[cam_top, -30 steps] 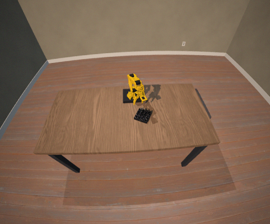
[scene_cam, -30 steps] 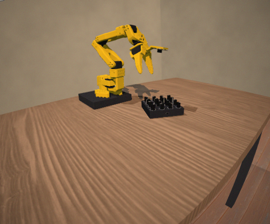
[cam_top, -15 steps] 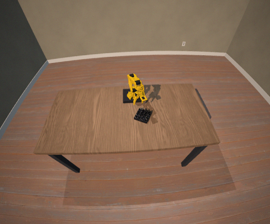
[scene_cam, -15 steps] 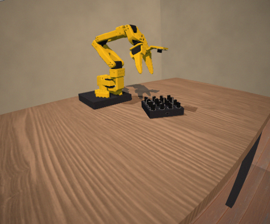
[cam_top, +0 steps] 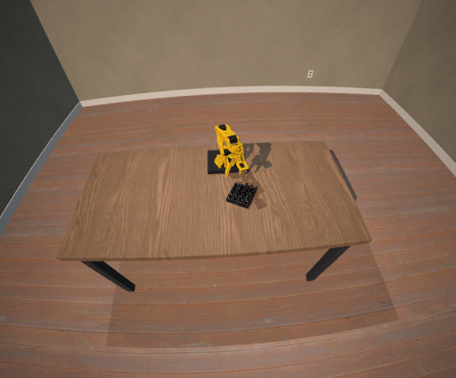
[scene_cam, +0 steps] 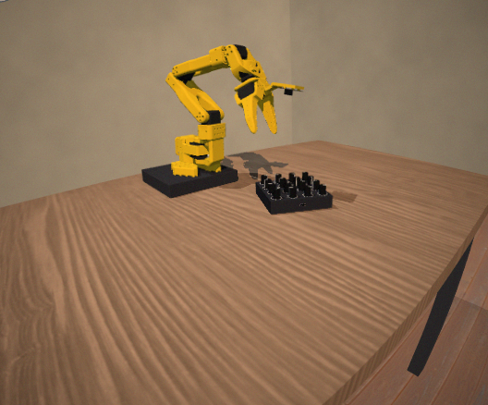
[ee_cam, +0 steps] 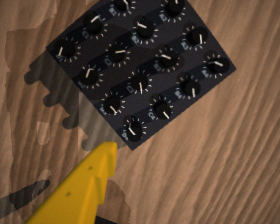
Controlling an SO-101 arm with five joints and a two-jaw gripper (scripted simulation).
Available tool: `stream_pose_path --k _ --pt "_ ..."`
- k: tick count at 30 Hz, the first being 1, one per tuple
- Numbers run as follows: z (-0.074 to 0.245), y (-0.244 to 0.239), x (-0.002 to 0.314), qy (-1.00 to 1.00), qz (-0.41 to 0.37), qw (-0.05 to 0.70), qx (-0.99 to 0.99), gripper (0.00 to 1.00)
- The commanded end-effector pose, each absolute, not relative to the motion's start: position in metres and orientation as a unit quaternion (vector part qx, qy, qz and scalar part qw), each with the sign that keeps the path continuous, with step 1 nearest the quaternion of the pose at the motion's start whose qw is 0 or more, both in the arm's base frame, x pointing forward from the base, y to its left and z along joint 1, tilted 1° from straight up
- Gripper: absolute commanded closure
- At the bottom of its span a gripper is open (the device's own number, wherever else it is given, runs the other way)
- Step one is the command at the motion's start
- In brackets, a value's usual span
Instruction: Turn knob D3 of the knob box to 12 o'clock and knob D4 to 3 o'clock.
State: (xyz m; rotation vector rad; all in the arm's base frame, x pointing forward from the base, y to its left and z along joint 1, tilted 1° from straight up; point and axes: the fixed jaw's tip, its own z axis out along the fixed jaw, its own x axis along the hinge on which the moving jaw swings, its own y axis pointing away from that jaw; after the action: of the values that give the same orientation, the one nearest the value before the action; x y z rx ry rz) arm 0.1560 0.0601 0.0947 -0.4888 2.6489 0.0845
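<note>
The black knob box (cam_top: 242, 192) lies on the wooden table in front of the arm's base. It holds a square grid of black knobs with white pointer lines, seen from above in the wrist view (ee_cam: 141, 70). Its small socket (scene_cam: 302, 203) is on the side facing the exterior camera, so row D is the far row, nearest the arm. My gripper (scene_cam: 262, 129) hangs in the air well above the box's arm-side edge, pointing down. It is partly open and touches no knob. One yellow finger (ee_cam: 91, 180) shows just off the box's near corner.
The arm's black base plate (scene_cam: 189, 178) sits on the table behind the box. The arm's shadow (scene_cam: 251, 164) falls beside it. The table's right edge (scene_cam: 482, 203) is some way off from the box.
</note>
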Motion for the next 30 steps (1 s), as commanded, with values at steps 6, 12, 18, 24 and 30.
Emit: stream_pose_path --k 6,12,18,24,30 --pt "0.0901 0.0615 0.154 0.961 0.032 0.212 -0.177 0.6" --pt "0.0901 0.0615 0.154 0.961 0.032 0.212 -0.177 0.6" --pt "0.0901 0.0615 0.154 0.961 0.032 0.212 -0.177 0.6" --pt "0.0902 0.0617 0.1545 0.961 0.032 0.212 -0.177 0.6" --pt "0.092 0.0645 0.1625 0.961 0.032 0.211 -0.177 0.6"
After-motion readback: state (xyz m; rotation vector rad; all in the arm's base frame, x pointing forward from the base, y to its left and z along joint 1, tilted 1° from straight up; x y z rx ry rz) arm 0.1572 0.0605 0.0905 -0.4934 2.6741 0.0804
